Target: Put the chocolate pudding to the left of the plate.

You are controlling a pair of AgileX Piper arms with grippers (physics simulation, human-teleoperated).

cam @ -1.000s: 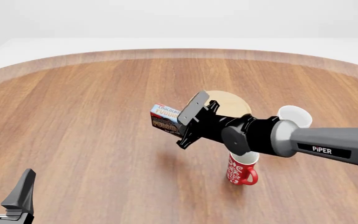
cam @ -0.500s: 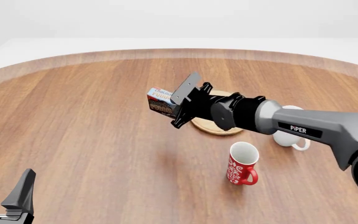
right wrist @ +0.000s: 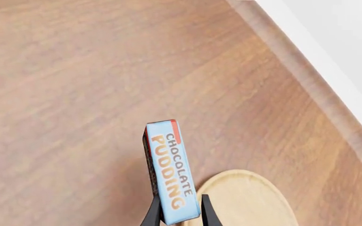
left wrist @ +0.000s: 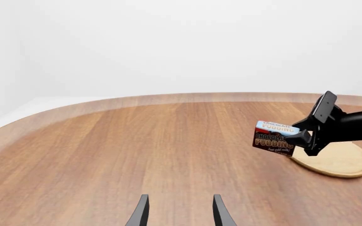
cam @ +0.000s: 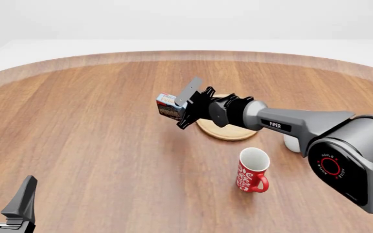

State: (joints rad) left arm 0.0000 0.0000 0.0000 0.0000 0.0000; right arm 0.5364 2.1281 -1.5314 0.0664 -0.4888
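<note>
Taking the plate as the landmark and working from the near edge of the bench [cam: 76,145] outward: well short of the plate and far to its left, the left tool [cam: 5,201] rests idle with its fingers spread and nothing between them. Nearer the plate, just on its near side and a little right, stands a red mug [cam: 252,171]. The plate [cam: 228,130] itself lies flat at mid-bench. The right arm reaches over it, and the right tool [cam: 181,112] pinches the chocolate pudding [cam: 169,106] just beyond the plate's left rim, lifted off the wood. The carton's long axis appears to run along the fingers, pointing away from the plate. The carton already hangs on the plate's left side, so the coming move is likely a straight lowering, done by the right arm, the nearer one.
</note>
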